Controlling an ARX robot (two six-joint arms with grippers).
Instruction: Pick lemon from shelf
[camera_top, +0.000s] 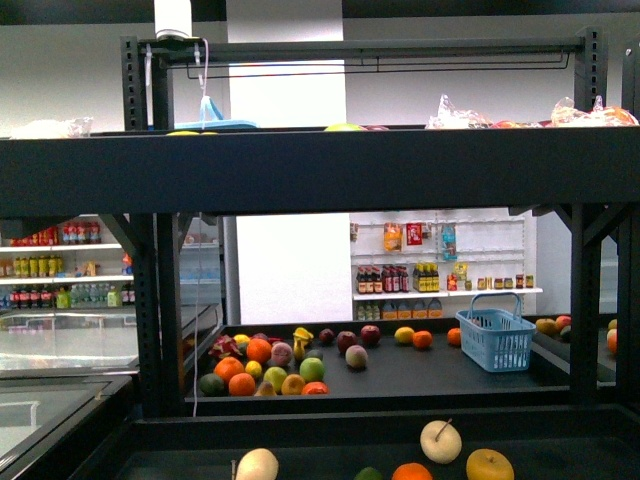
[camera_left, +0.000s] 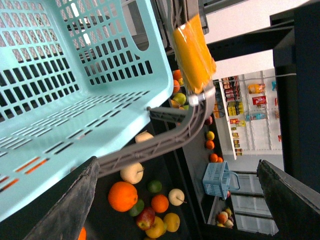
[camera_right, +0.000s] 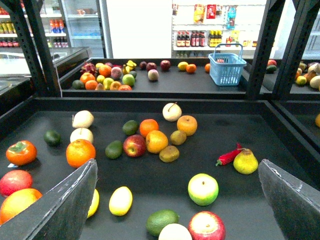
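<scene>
We see the right end effector (camera_right: 177, 167) hang empty, fingers spread wide, over the shelf (camera_right: 235, 130). The lemon (camera_right: 120, 200) lies on its dark tray just below, near one finger. The left end effector (camera_left: 177, 162), likewise spread, hangs beside a blue basket (camera_left: 75, 75).

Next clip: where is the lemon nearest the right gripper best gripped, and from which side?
Grip the lemon across its narrow middle, coming down from above. It lies on its side on the shelf tray, an elongated oval, so the short width suits the open right gripper. Another yellow fruit lies close beside it, so probably keep the jaws narrow.
</scene>
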